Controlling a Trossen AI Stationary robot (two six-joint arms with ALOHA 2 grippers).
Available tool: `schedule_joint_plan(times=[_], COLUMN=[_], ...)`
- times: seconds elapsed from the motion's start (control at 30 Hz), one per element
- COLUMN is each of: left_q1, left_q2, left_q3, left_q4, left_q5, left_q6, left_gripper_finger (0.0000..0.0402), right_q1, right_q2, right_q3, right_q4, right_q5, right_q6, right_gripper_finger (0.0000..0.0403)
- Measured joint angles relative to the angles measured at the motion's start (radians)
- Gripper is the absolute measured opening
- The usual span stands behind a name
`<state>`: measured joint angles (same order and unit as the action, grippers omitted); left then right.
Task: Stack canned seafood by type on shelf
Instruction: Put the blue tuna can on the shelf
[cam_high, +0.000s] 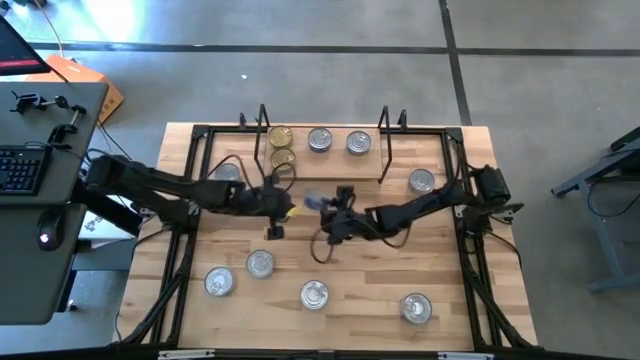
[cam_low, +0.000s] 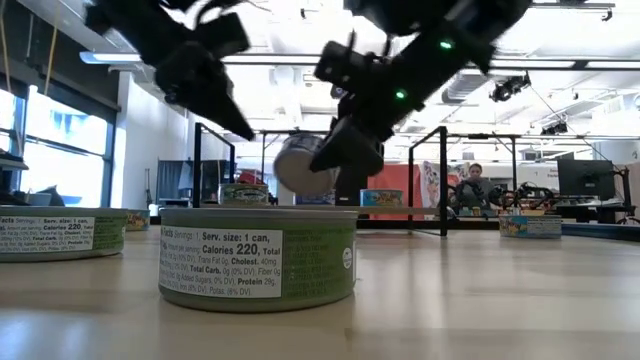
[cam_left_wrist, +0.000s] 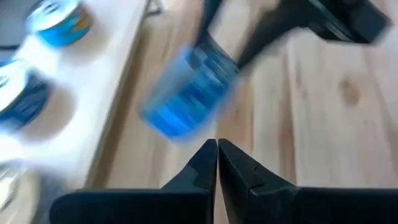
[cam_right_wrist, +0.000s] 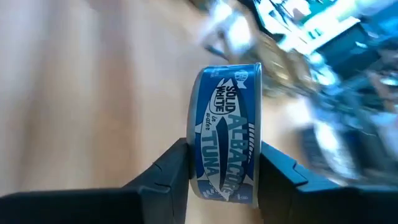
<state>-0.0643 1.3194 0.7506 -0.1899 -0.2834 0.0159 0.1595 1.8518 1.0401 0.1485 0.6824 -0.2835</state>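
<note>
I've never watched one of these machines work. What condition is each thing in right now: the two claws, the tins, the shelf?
Right gripper: shut on the blue tuna tin, tin held on edge above the table.
Left gripper: shut, empty.
Shelf: holds several tins, two gold ones side by side.
Green-label tin: lying flat on the tabletop.

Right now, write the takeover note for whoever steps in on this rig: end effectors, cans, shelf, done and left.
Right end effector: shut on a blue albacore tuna can, held on edge above mid-table.
Left end effector: shut, empty, just beside that can.
Shelf: two gold cans at its left end, two silver-lidded cans beside them.
Loose on the table: one can left of the shelf, one right of it, four along the near side.
Done: four cans on the shelf.
Left: place the held can by type, then the loose ones.
</note>
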Motion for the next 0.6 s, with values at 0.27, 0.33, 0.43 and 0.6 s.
schedule_joint_plan(times=[0.27,0.33,0.43,0.6], left_q1=[-0.163,-0.208,-0.268,-0.355], left_q2=[-0.108,-0.113,-0.113,-0.113], left_q3=[-0.001,-0.001,-0.001,-0.002], left_q4=[-0.223,-0.253,-0.303,-0.424], left_q5=[-0.301,-0.365,-0.453,-0.570], left_q6=[-0.190,-0.232,-0.303,-0.478], left_gripper_finger=[0.0007,0.0007,0.0007,0.0007], right_q1=[-0.169,-0.220,-0.267,-0.287], right_q2=[0.011,0.025,0.066,0.127], right_q3=[0.149,0.148,0.148,0.152], right_q4=[-0.244,-0.246,-0.204,-0.104], right_q5=[0.027,-0.034,-0.090,-0.063], right_q6=[-0.157,-0.189,-0.228,-0.278], right_gripper_finger=[0.0120,0.0120,0.0120,0.0124])
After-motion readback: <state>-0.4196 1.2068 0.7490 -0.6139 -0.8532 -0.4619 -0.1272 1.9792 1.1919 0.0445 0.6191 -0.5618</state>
